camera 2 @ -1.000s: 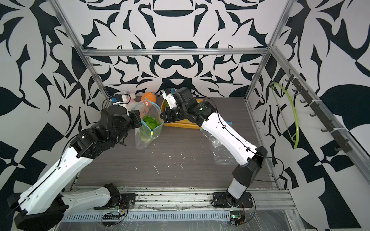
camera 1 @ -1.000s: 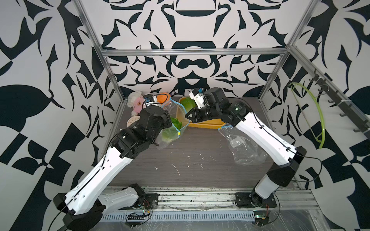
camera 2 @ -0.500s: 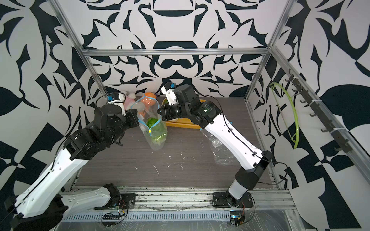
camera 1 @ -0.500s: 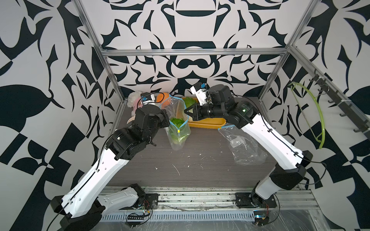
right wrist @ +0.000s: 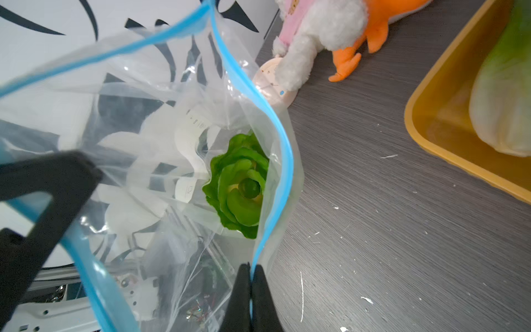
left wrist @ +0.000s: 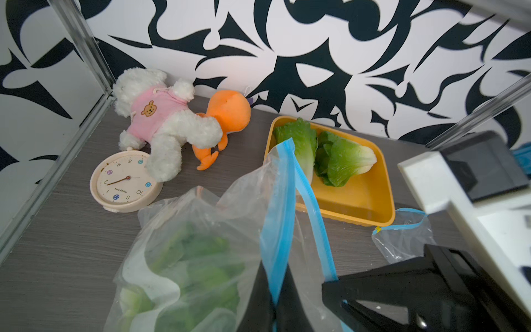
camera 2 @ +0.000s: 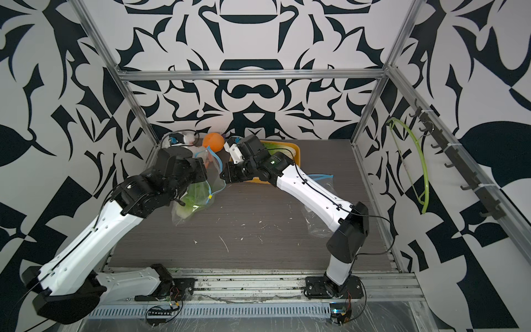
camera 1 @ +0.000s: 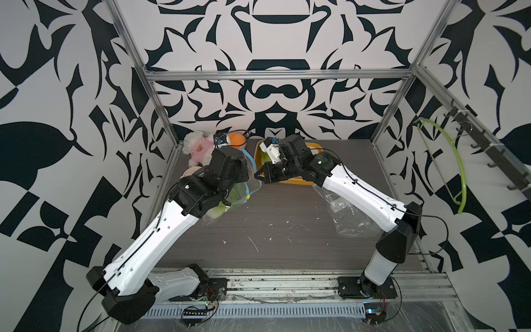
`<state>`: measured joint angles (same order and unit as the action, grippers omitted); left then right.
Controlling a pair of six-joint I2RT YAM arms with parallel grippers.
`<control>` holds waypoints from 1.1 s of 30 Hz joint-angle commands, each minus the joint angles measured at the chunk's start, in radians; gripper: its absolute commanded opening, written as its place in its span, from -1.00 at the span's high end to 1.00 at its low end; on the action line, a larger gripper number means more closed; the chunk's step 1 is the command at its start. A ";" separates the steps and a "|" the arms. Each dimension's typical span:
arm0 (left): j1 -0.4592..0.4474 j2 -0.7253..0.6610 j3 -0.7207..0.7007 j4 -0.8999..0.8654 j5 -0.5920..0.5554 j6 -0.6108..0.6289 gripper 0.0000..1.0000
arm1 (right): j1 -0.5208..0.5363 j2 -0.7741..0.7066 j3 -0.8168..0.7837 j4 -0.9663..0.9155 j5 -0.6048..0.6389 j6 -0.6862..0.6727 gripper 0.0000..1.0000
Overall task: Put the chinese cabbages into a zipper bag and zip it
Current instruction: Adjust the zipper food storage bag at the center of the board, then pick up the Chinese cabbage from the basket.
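Here, left gripper [left wrist: 277,299] and right gripper [right wrist: 251,277] pinch the zipper bag [right wrist: 161,155], cabbage [right wrist: 240,189] inside.

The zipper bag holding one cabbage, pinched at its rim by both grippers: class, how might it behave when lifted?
Probably floppy: the zipper bag is creased and sags between the left gripper and right gripper. Likely bottom-heavy, as the cabbage sits low inside, so it may swing. The thin blue rim might slip from a pinch.

Clock [left wrist: 126,185] face reads 2, 4, 5, 10.
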<state>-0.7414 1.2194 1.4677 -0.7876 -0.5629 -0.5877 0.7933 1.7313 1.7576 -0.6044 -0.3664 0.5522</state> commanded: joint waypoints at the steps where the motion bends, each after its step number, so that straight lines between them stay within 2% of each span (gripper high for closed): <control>1: 0.004 0.005 -0.047 0.057 0.048 -0.009 1.00 | -0.003 -0.034 -0.034 0.029 0.078 -0.009 1.00; 4: 0.005 0.009 -0.067 0.075 0.054 -0.018 1.00 | -0.009 -0.047 -0.060 0.035 0.075 -0.011 1.00; 5: 0.006 0.010 -0.071 0.076 0.053 -0.021 1.00 | -0.012 -0.054 -0.067 0.034 0.080 -0.012 0.94; 14: 0.008 0.005 -0.113 0.112 0.075 -0.041 1.00 | -0.060 -0.168 -0.116 0.035 0.096 -0.034 0.17; 19: 0.008 0.015 -0.116 0.118 0.098 -0.040 1.00 | -0.152 -0.180 -0.122 0.043 0.053 -0.033 -0.08; 25: 0.008 -0.003 -0.158 0.108 0.112 -0.064 1.00 | -0.281 -0.101 -0.145 0.131 0.049 -0.099 -0.19; 29: 0.008 -0.032 -0.196 0.091 0.089 -0.082 1.00 | -0.310 -0.002 -0.088 0.125 0.085 -0.194 -0.23; 33: 0.008 -0.057 -0.198 0.035 0.055 -0.087 1.00 | -0.352 0.100 -0.031 0.093 0.147 -0.184 -0.25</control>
<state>-0.7387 1.2041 1.2800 -0.6991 -0.4740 -0.6613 0.4599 1.8061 1.6604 -0.5121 -0.2714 0.4042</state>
